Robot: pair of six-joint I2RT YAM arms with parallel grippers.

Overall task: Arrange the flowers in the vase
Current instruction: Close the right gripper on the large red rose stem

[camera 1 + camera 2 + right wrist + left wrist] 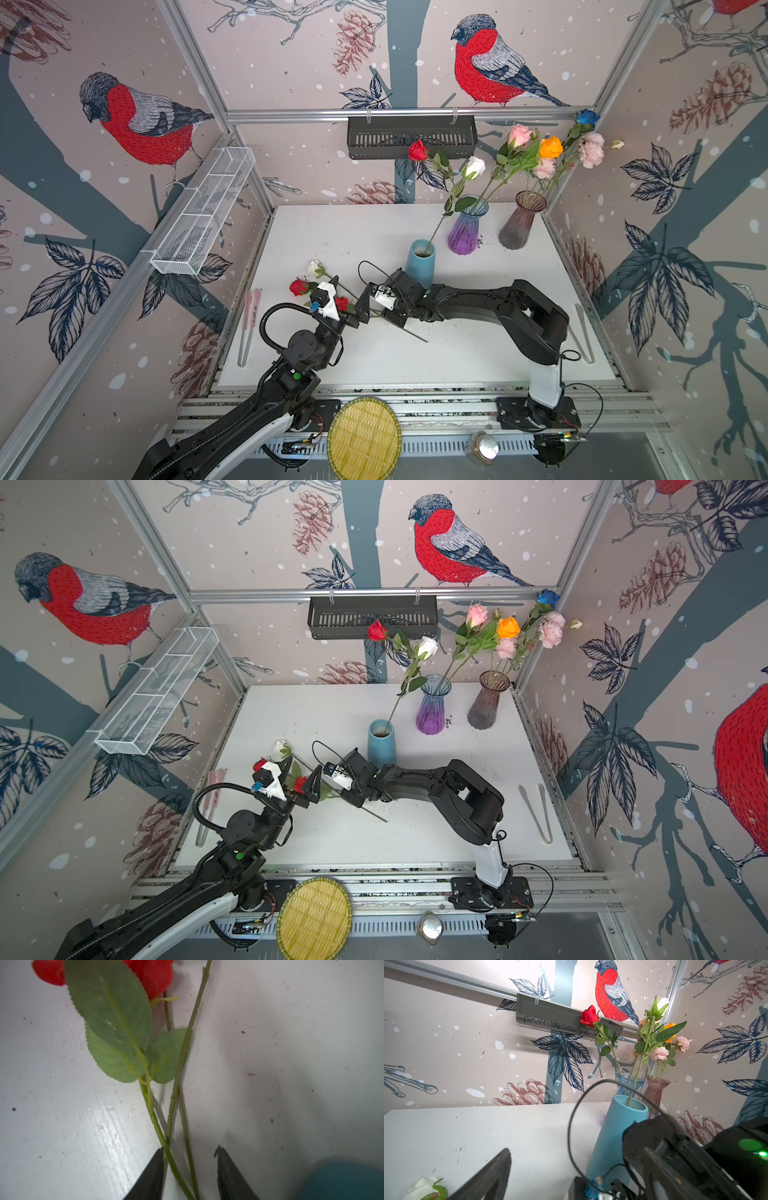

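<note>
Loose flowers: three stems lie crossed on the white worktop (457,357) toward its left edge, with two red roses (298,286) and a white rose (314,268) at their heads.
Stem axis: the stems (178,1088) run lengthwise between the right gripper's fingers, blooms away from the wrist (three crowd the gap, so taking just one looks doubtful).
Right gripper (189,1153): fingers apart, straddling the stems low over the worktop; one finger (153,1174) touches the greenest stem, nothing clamped yet.
Left gripper (353,309): fingers spread wide, empty, held level high above the worktop.
Nearer arm: the right, already astride the stems.
Vases: the blue cylinder vase (420,266) stands just behind the right wrist, holding one white rose; the purple vase (466,232) and smoky vase (521,226) near the far right corner hold the rest.
</note>
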